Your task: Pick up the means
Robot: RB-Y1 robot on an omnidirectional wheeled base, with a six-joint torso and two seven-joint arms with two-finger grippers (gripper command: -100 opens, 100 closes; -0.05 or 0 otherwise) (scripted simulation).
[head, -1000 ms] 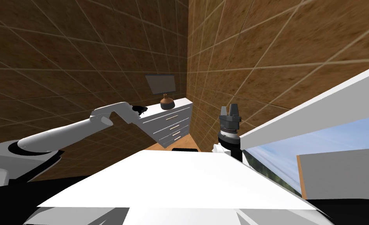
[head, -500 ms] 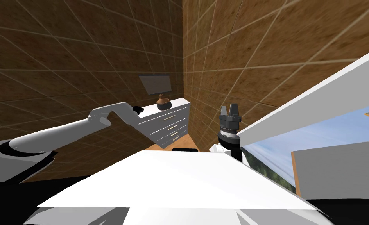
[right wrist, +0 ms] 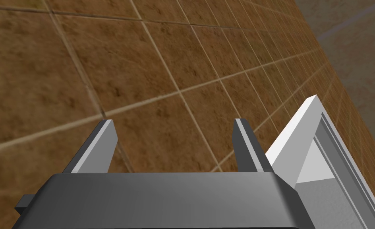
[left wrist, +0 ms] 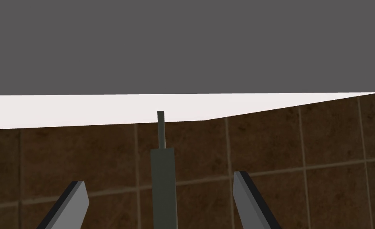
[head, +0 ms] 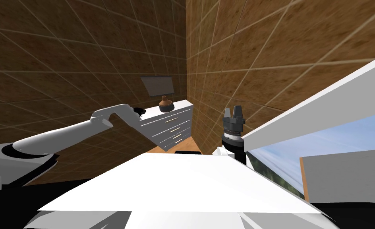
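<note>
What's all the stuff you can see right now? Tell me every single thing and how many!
Dresser: one, white, in the room's corner.
Pot: one, brown, on the dresser's top.
Panel: one, grey, on the wall above the dresser.
Slim stick: one, dark grey, between the left gripper's fingers, untouched.
Walls: two, brown tiles, meeting behind the dresser.
Window frame: one, white, on my right.
Left gripper: one, open, at the dresser's near end.
Right gripper: one, open, raised beside the window frame.

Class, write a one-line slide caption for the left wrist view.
Left gripper, fingers open, straddles without touching a slim dark grey stick pointing at the white dresser.
</note>
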